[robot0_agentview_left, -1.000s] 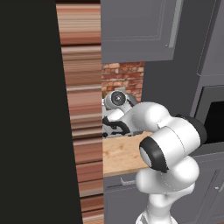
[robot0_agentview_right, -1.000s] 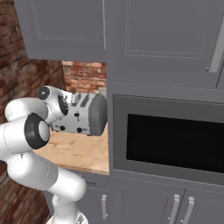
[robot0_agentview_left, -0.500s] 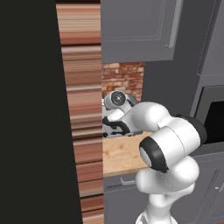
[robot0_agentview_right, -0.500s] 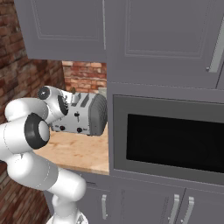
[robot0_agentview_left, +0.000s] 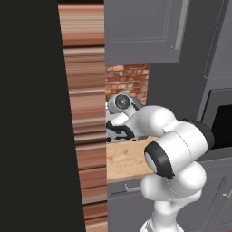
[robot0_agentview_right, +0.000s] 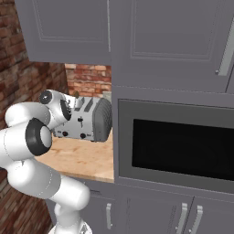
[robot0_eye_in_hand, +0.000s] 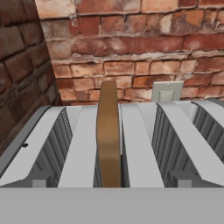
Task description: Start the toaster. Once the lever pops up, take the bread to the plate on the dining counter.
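The pincer stands wide open, holding nothing, just above the toaster on the wooden bench. Directly below and ahead of it, the bread stands upright in a slot

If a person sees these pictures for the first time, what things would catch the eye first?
Probably the silver toaster, on the wooden counter against the brick wall, with the white arm reaching over it. In the hand view, a brown bread slice stands upright in one slot. The big black microwave is built into the grey cabinets to the toaster's right.
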Controlling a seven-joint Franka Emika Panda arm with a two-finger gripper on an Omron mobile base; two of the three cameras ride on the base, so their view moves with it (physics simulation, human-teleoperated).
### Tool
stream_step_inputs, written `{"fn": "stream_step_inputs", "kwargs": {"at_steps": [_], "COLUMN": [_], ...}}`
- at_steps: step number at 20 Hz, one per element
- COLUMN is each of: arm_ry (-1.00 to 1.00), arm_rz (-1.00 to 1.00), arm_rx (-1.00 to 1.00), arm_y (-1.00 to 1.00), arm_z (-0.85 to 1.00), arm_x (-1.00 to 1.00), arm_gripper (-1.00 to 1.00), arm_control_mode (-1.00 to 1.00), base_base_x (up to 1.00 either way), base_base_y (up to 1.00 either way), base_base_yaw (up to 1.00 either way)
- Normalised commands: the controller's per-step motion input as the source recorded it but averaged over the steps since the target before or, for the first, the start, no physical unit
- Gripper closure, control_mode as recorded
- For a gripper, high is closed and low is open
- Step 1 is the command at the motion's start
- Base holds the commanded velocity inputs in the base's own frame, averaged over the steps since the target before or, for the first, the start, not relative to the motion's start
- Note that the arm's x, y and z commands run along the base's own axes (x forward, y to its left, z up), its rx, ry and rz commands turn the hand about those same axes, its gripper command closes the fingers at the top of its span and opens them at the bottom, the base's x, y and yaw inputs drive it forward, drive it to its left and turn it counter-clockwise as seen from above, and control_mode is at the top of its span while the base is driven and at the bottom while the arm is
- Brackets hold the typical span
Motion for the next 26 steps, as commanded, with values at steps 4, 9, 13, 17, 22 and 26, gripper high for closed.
{"fn": "stream_step_inputs", "kwargs": {"at_steps": [4, 9, 13, 17, 22, 26], "arm_ry": [0.0, 0.0, 0.0, 0.0, 0.0, 0.0], "arm_rz": [0.0, 0.0, 0.0, 0.0, 0.0, 0.0], "arm_rx": [0.0, 0.0, 0.0, 0.0, 0.0, 0.0], "arm_y": [0.0, 0.0, 0.0, 0.0, 0.0, 0.0], "arm_z": [0.0, 0.0, 0.0, 0.0, 0.0, 0.0], "arm_x": [0.0, 0.0, 0.0, 0.0, 0.0, 0.0], "arm_gripper": [-1.0, -1.0, -1.0, -1.0, -1.0, -1.0], "arm_control_mode": [-1.0, -1.0, -1.0, -1.0, -1.0, -1.0], "base_base_x": [0.0, 0.0, 0.0, 0.0, 0.0, 0.0], "base_base_y": [0.0, 0.0, 0.0, 0.0, 0.0, 0.0], "base_base_yaw": [0.0, 0.0, 0.0, 0.0, 0.0, 0.0]}}
